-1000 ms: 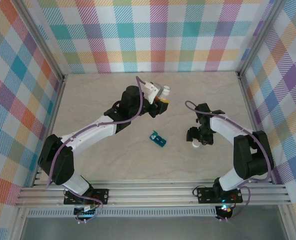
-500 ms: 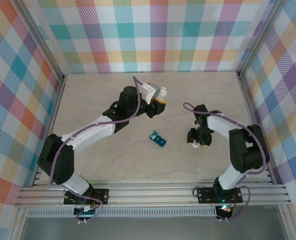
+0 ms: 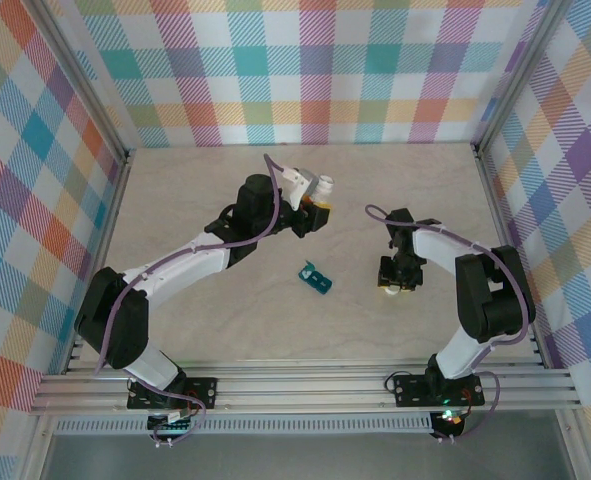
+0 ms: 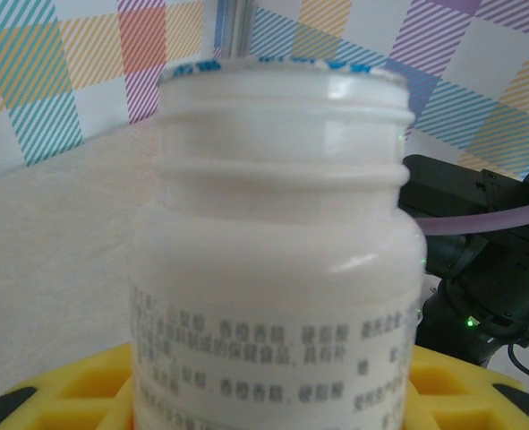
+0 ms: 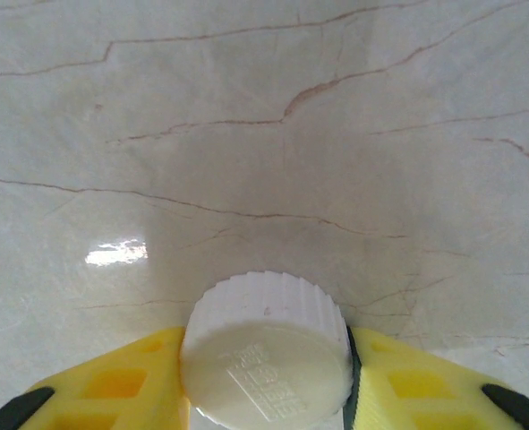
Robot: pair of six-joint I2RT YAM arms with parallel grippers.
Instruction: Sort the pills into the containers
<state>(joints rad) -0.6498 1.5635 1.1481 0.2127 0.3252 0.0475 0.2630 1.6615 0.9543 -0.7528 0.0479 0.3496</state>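
Note:
The teal pill box (image 3: pixel 314 277), the containers, lies mid-table between the two arms. My left gripper (image 3: pixel 313 207) is raised at the back and is shut on a white bottle (image 4: pixel 273 269) with printed text; its threaded neck is bare, with no cap on it. The bottle (image 3: pixel 321 186) points away from the arm. At the right, my right gripper (image 5: pixel 266 381) is down at the table, its yellow fingers (image 5: pixel 112 385) pressed on both sides of a ribbed white cap (image 5: pixel 266 349). The cap (image 3: pixel 387 291) rests on the tabletop. The pills are out of view.
The marbled beige tabletop (image 3: pixel 195 320) is walled by chequered panels (image 3: pixel 305 70) on three sides. A metal rail (image 3: pixel 305 385) runs along the near edge by the arm bases. The right arm's black body (image 4: pixel 479 269) stands behind the bottle in the left wrist view.
My right gripper has closed its fingers onto the white cap and shifted slightly on the table. The left arm holds the bottle almost unmoved.

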